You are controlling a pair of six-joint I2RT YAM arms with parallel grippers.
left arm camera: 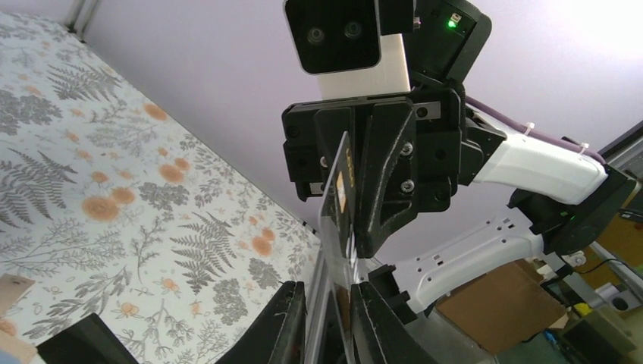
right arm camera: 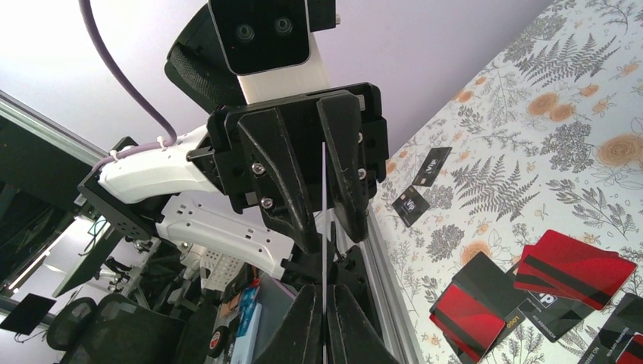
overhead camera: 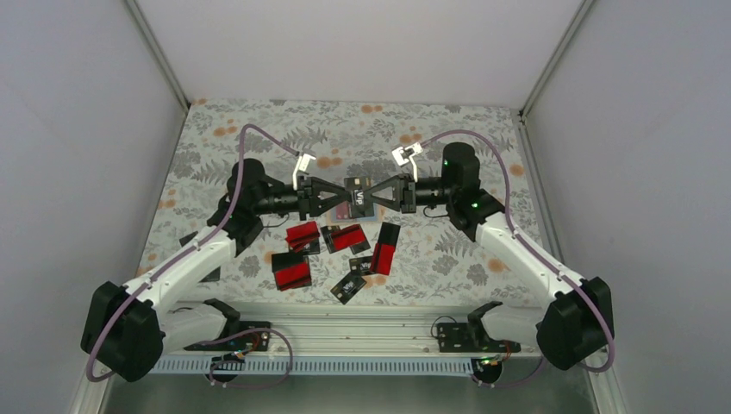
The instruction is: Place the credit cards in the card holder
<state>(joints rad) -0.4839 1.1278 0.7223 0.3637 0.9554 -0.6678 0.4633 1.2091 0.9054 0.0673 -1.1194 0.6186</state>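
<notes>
top view: right gripper (overhead camera: 380, 197) is clamped on one edge of a black credit card (overhead camera: 358, 190), held clear of the table. left gripper (overhead camera: 338, 200) faces it from the far edge, jaws slightly apart astride the card, whose short axis runs jaw to jaw. loose credit cards (overhead camera: 303, 235) lie below the jaws. left wrist: card edge-on between own fingers, small gaps either side; tan corner, probably the card holder (left arm camera: 12, 292), lies low left of the jaws. right wrist: own jaws pinch the card.
</notes>
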